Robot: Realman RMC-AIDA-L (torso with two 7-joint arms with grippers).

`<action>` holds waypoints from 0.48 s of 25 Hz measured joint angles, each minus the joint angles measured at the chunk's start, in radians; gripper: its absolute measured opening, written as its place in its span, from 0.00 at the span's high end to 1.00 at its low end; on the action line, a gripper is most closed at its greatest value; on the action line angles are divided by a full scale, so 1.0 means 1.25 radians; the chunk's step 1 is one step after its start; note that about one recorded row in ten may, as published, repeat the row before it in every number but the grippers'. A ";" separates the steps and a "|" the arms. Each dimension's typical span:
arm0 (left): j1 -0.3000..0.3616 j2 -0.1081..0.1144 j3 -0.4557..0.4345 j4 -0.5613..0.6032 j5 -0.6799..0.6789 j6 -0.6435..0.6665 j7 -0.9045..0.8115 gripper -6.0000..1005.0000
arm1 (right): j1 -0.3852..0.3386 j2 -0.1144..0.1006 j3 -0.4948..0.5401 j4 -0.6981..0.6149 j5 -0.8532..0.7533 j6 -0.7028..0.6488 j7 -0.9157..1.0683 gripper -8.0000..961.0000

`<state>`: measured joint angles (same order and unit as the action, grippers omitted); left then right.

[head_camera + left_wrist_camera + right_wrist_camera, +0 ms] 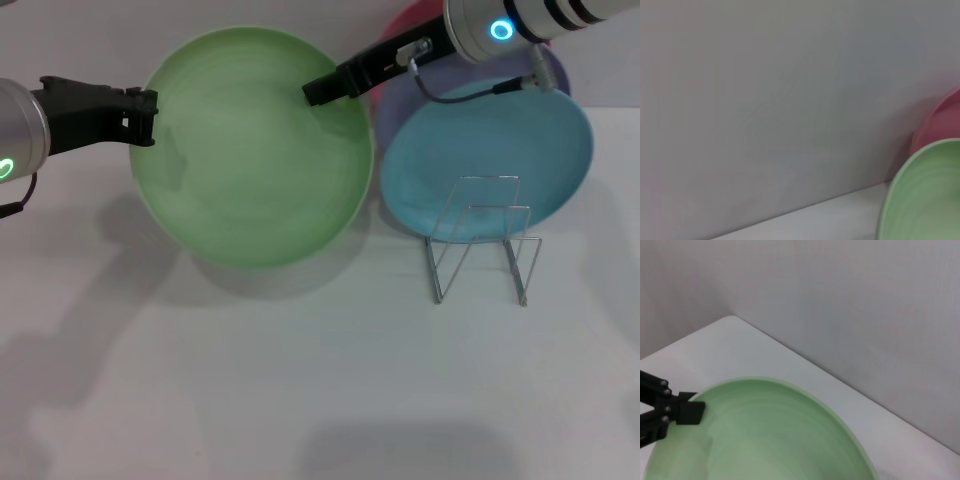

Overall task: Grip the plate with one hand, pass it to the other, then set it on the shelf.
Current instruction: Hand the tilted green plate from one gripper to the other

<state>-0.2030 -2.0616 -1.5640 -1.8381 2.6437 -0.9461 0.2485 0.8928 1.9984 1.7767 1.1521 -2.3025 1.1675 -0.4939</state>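
Observation:
The light green plate [255, 150] is held up off the white table, tilted with its face toward my head camera. My left gripper [148, 112] is shut on its left rim. My right gripper [318, 90] reaches in from the upper right and is closing on the plate's upper right rim, one finger lying across its face. The plate also shows in the left wrist view [925, 195] and in the right wrist view [765, 435], where the left gripper [687, 412] clamps the rim. The silver wire shelf [480, 240] stands empty on the table to the right.
A sky-blue plate [490, 160] stands right behind the shelf. A lavender plate [552, 70] and a pink plate [410, 20] are behind it; the pink plate also shows in the left wrist view [940, 125]. A grey wall runs along the table's back.

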 joint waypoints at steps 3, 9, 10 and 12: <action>0.000 0.000 0.000 0.000 -0.003 0.000 0.001 0.92 | 0.001 0.000 -0.003 -0.008 0.000 -0.008 0.000 0.43; 0.000 0.000 -0.001 0.000 -0.004 -0.002 0.001 0.92 | 0.002 0.000 -0.016 -0.015 0.000 -0.019 -0.004 0.50; -0.001 0.000 -0.001 0.000 -0.004 -0.002 0.001 0.92 | 0.003 0.000 -0.018 -0.015 0.001 -0.019 -0.010 0.52; -0.001 0.000 0.000 0.000 -0.004 -0.003 0.001 0.92 | 0.003 0.000 -0.018 -0.015 0.002 -0.019 -0.012 0.54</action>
<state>-0.2042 -2.0616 -1.5645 -1.8381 2.6385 -0.9493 0.2500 0.8960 1.9989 1.7537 1.1335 -2.3005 1.1433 -0.5092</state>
